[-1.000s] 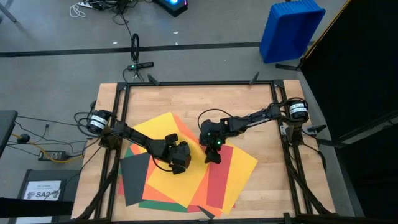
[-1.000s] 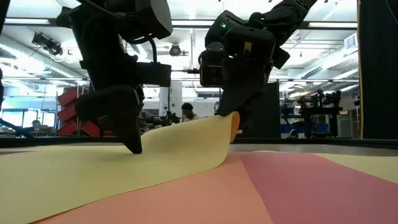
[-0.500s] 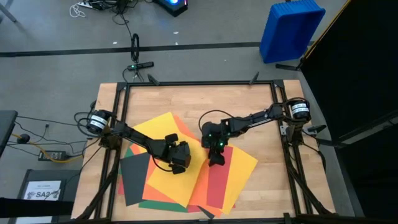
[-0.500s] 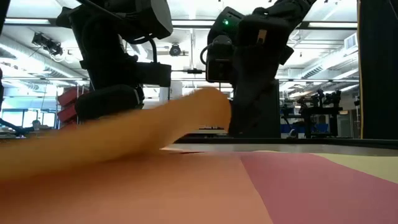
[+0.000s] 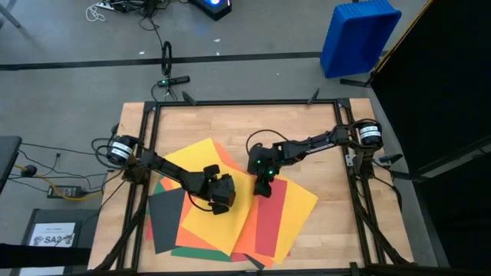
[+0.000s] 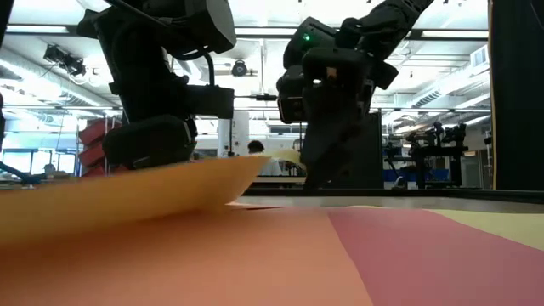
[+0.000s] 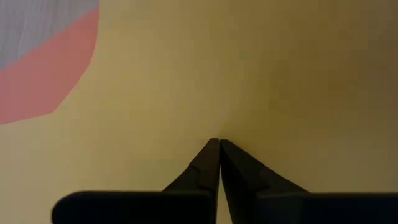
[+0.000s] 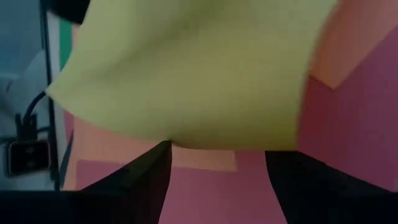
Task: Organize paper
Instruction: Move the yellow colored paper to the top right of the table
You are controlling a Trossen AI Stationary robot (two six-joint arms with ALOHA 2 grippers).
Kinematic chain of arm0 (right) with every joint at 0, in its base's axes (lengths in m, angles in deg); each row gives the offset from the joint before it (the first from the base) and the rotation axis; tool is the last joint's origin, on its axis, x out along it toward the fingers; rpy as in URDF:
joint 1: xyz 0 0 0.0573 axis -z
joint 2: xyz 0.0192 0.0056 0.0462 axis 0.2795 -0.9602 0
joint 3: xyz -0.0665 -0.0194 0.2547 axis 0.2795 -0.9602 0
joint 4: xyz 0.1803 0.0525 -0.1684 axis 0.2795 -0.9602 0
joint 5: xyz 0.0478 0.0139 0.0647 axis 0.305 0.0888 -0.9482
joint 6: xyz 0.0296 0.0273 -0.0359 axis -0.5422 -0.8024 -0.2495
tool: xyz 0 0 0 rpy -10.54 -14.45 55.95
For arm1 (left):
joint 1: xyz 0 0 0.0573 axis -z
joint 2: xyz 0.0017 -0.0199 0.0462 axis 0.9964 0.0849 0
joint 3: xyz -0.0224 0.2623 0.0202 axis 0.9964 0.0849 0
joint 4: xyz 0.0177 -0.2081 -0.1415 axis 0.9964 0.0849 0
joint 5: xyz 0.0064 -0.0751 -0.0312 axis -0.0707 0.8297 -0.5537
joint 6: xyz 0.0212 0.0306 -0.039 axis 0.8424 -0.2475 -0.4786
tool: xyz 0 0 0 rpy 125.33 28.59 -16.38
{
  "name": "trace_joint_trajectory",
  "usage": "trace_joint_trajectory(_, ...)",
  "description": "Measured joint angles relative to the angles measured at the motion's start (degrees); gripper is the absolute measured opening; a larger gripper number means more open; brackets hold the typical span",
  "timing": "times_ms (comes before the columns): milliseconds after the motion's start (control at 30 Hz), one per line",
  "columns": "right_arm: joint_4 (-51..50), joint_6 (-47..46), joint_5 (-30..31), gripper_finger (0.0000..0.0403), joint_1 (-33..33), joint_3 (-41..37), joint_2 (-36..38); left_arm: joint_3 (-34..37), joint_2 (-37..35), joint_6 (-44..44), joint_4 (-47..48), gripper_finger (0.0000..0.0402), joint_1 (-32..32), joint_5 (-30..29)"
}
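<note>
Dropped since a second ago: yellow sheet's (image 6: 127, 191) raised edge, now lower and loose from the right gripper (image 5: 263, 186).
Paper (image 5: 230, 203): overlapping yellow, orange, red, green and dark sheets fanned across the table (image 5: 322, 138). Left gripper (image 7: 217, 149): fingers together, tips pressed down on the yellow sheet. Right gripper: fingers apart, holding nothing, the yellow edge just ahead of the tips, red sheet (image 8: 348, 124) beneath.

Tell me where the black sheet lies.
In the high view the black sheet lies at the pile's left edge, partly under the yellow sheet, near the left claw.
</note>
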Motion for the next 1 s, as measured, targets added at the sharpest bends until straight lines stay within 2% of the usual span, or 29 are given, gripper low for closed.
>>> trace_joint_trajectory(300,5.56,-0.96,0.76,0.0231,0.12,0.00,-0.02,0.00,0.00,0.00,-0.05,0.0000,0.00,0.02)
trace_joint_trajectory(500,7.33,0.48,9.23,0.0226,0.75,0.00,-0.02,0.00,0.00,0.00,-0.15,0.0000,0.00,0.02)
trace_joint_trajectory(567,7.30,0.99,10.07,0.0224,1.21,0.00,-0.02,0.00,0.00,0.00,-0.17,0.0000,0.00,0.02)
trace_joint_trajectory(633,7.23,1.17,9.57,0.0224,1.72,0.00,-0.02,0.00,0.00,0.00,-0.28,0.0000,0.00,0.01)
trace_joint_trajectory(833,6.85,3.21,1.89,0.0234,3.39,0.00,-0.02,0.00,0.00,0.00,-0.63,0.0000,0.00,0.02)
trace_joint_trajectory(1000,6.01,5.54,1.58,0.0255,3.53,0.00,-0.02,0.00,0.00,0.00,-0.69,0.0000,0.00,0.00)
